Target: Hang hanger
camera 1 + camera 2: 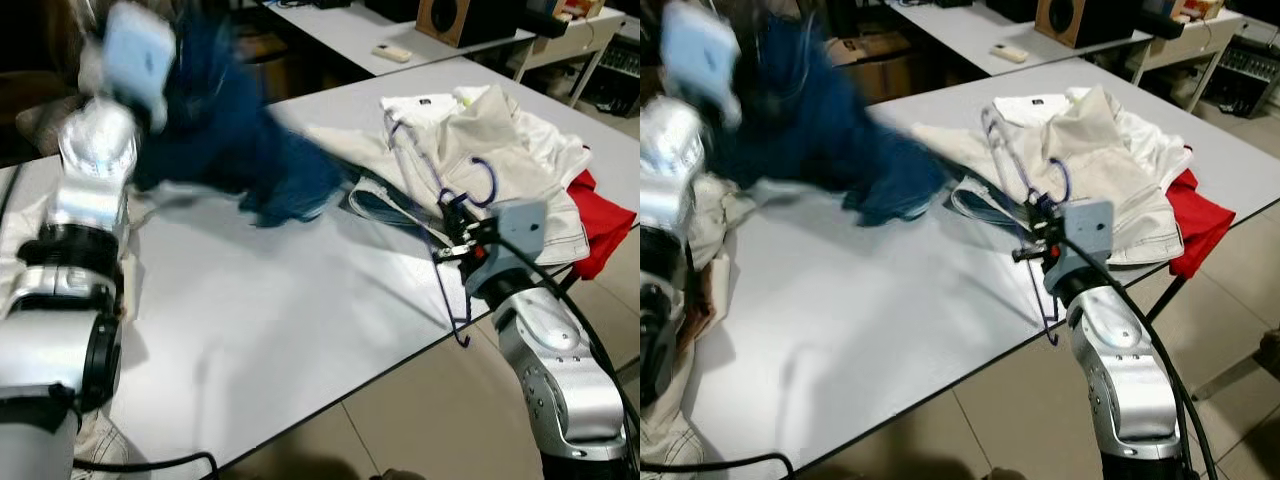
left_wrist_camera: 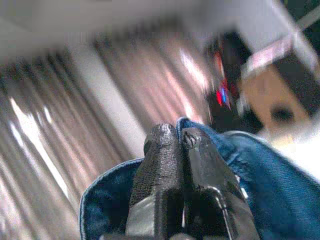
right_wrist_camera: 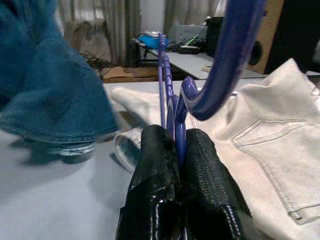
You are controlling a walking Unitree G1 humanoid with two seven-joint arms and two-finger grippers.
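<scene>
Mid-task: right claw [image 1: 452, 238] clamps the purple hanger [image 1: 448, 262] at the bench [image 1: 300, 330] edge around 3 o'clock, left claw [image 2: 182, 150] pinches blue jeans [image 1: 235, 140] lifted at 11 o'clock; garment not yet on hanger, nothing hung.

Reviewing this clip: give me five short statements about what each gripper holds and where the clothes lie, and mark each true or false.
1. The right gripper is shut on the blue hanger. True.
2. The left gripper is open. False: its fingers are shut on the blue denim garment, raised above the table.
3. The white garment lies on the table. True.
4. The red cloth lies in the middle of the table. False: it is at the table's right edge, partly under the white garment.
5. The hanger is already threaded into the denim garment. False: the two are apart, one in each gripper.
</scene>
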